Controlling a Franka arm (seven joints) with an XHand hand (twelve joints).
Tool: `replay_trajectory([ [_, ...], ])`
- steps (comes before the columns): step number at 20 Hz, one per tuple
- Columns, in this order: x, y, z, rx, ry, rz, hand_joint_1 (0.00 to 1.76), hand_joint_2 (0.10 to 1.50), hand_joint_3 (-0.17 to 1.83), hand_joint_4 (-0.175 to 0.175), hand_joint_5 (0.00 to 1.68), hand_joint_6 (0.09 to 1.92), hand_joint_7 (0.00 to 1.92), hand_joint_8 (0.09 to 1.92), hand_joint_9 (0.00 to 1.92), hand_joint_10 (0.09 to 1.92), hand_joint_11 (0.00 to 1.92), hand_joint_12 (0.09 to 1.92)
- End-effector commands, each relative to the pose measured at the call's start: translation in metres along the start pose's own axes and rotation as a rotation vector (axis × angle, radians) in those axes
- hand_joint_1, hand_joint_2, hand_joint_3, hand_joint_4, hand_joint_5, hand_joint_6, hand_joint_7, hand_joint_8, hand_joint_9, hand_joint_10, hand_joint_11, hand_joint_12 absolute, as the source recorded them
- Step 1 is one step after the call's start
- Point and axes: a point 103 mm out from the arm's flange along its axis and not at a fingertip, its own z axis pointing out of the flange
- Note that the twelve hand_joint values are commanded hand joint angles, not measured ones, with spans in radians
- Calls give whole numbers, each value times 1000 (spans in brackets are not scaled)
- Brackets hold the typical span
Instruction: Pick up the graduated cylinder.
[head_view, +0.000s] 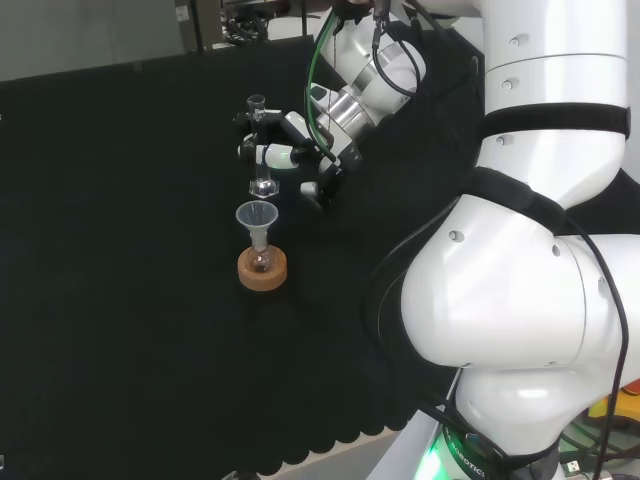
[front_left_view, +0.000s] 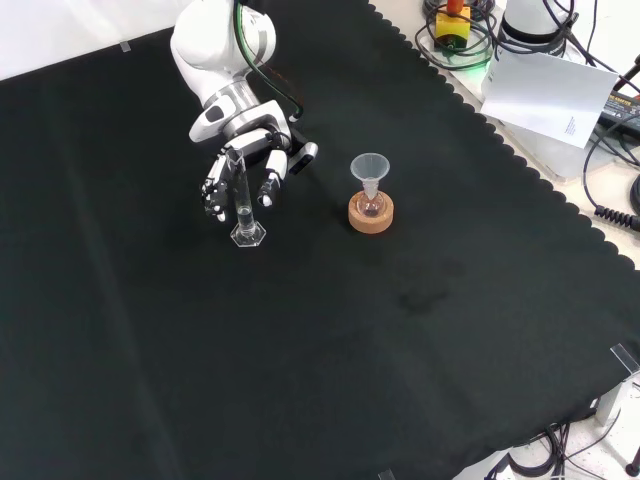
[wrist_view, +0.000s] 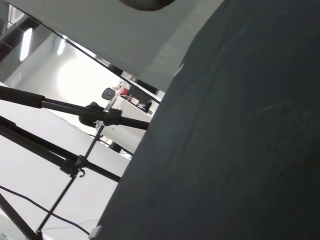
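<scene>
Standing upright, the cylinder (front_left_view: 241, 200) was enclosed by the hand's (front_left_view: 243, 160) curled fingers; any tilt during lifting risked striking the nearby funnel (front_left_view: 369, 168).

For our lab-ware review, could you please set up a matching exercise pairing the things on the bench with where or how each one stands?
Things:
1. graduated cylinder
2. funnel
3. cork ring
4. hand

States:
A. resting flat on the cloth under a small flask
B. upright, with the fingers around it
C. sitting in the flask's neck
D. black and white, at the cylinder

Pairs: 1-B, 2-C, 3-A, 4-D
</scene>
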Motion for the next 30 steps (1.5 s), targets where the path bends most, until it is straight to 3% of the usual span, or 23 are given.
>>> replay_trajectory([
  [1,-1,0,-3,-37,50,0,976,1025,-175,-26,643,211,554,550,799,431,589,1186],
  [18,-8,-1,-14,-51,12,11,1029,1046,-175,-26,639,274,564,555,822,405,617,1163],
  [24,-3,6,-2,-68,25,24,1041,1083,-175,-26,628,391,573,556,852,374,660,1133],
  [27,0,12,12,-26,-8,19,1044,1125,-175,-23,655,484,602,559,892,357,714,1108],
  [28,-6,4,-6,-26,17,7,1046,1130,-175,-22,660,496,606,560,899,356,723,1106],
  [30,-8,2,-13,-62,-10,23,1053,1140,-175,-19,673,523,618,560,917,347,746,1091],
])
